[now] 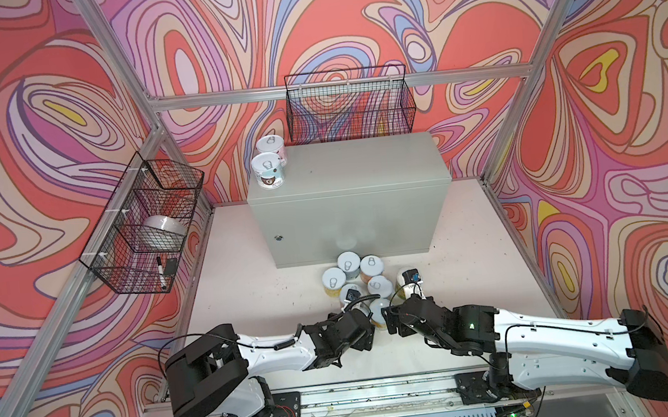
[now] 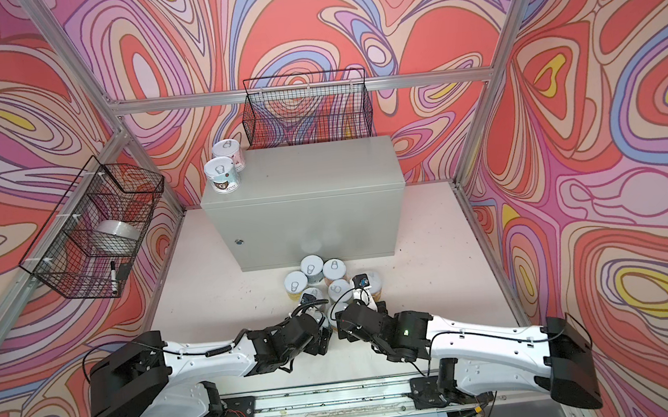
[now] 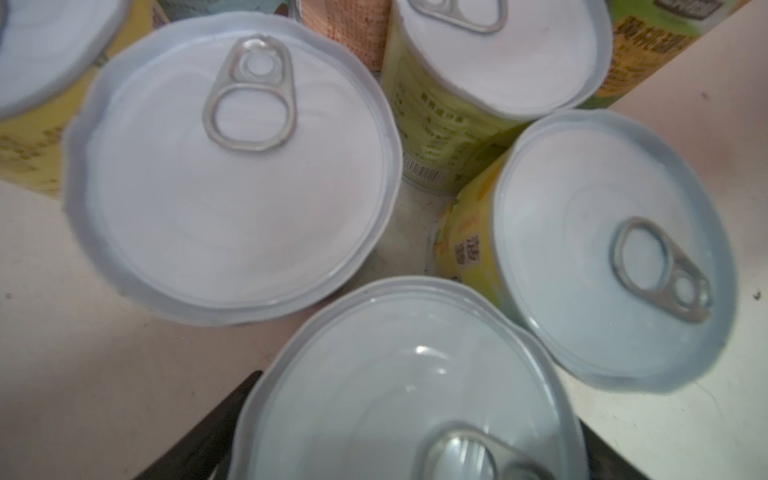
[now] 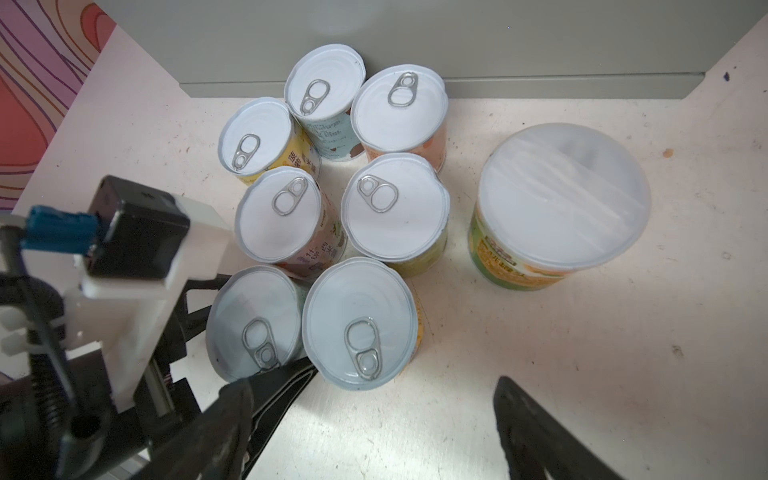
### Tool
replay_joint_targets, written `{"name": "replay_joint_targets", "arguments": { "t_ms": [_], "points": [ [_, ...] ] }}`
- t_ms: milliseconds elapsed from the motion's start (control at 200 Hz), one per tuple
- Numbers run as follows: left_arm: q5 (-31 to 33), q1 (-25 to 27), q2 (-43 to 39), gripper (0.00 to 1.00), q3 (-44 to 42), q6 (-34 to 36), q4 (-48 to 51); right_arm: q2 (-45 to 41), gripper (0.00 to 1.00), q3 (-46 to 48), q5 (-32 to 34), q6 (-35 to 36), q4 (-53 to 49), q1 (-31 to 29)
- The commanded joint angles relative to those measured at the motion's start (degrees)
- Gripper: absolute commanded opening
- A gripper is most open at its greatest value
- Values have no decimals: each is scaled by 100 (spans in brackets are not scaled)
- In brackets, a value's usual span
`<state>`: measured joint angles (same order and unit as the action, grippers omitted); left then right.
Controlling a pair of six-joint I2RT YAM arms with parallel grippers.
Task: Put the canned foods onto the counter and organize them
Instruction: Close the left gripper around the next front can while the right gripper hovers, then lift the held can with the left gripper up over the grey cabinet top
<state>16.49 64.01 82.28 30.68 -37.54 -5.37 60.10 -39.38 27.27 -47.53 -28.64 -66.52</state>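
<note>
Left hand [image 3: 407, 440] astride one pull-tab can [image 3: 395, 374] on the white surface [image 4: 582, 353], whether it grips unclear, right hand [image 4: 374, 405] spread wide, empty

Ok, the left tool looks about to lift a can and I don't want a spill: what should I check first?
1. The left tool straddles the front left can: ok.
2. Grip firm on it: cannot tell.
3. The front right can clear of it: not ok, they crowd together.
4. The right tool open, holding nothing: ok.
5. Free room on the counter: ok, only two cans at its left edge.
</note>
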Motion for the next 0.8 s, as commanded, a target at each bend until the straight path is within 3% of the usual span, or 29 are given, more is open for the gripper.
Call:
{"name": "replay_joint_targets", "arguments": {
  "t_ms": [0,315,421,501,626,796],
  "points": [
    [91,-117,-84,90,61,-81,-4,-39,94,104,105,-3,179,-36],
    [178,-257,-23,88,9,10,-53,-55,94,135,125,-19,172,-29],
    [216,-293,127,96,48,15,-50,-116,94,140,163,-39,142,-36],
    [252,-301,202,96,60,15,-83,-155,94,148,188,-29,141,-36],
    [331,-305,284,92,79,-2,-87,-122,93,129,200,15,149,-36],
    [404,-309,282,73,88,-43,-42,-145,93,201,191,16,225,-36]
  ]
}}
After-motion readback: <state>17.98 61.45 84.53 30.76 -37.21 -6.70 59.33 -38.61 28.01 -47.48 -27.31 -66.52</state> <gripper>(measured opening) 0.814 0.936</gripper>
